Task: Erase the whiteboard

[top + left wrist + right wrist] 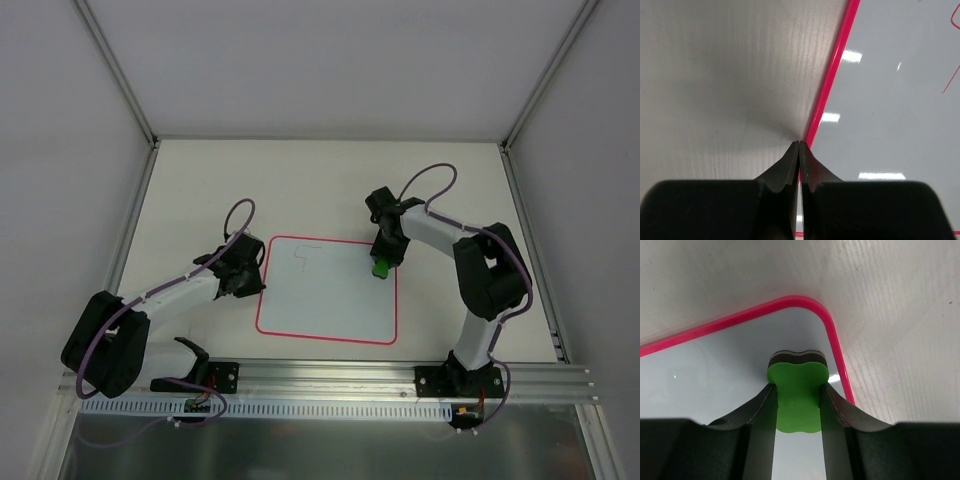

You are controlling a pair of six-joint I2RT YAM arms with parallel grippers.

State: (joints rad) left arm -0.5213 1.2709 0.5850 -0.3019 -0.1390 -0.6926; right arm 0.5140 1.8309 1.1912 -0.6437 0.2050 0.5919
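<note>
My right gripper (797, 387) clamps a green lobed eraser (798, 412) on the pink-rimmed whiteboard (320, 300), far-right corner; left gripper (799, 145), clenched empty, likely pins its left rim.

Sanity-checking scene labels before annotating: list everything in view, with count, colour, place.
flat white whiteboard with a thin red-pink border: 1, white, middle of the table, between the two arms
thin pen scribbles: a few faint lines, red in the left wrist view, far left part of the whiteboard
green lobed eraser with a dark pad: 1, green, at the whiteboard's far right corner
cream table: 1, cream, under everything
ribbed metal rail: 1, silver, near table edge, carrying the arm bases
left gripper: 1, black, shut, tips at the whiteboard's left border
right gripper: 1, black, shut on the eraser
</note>
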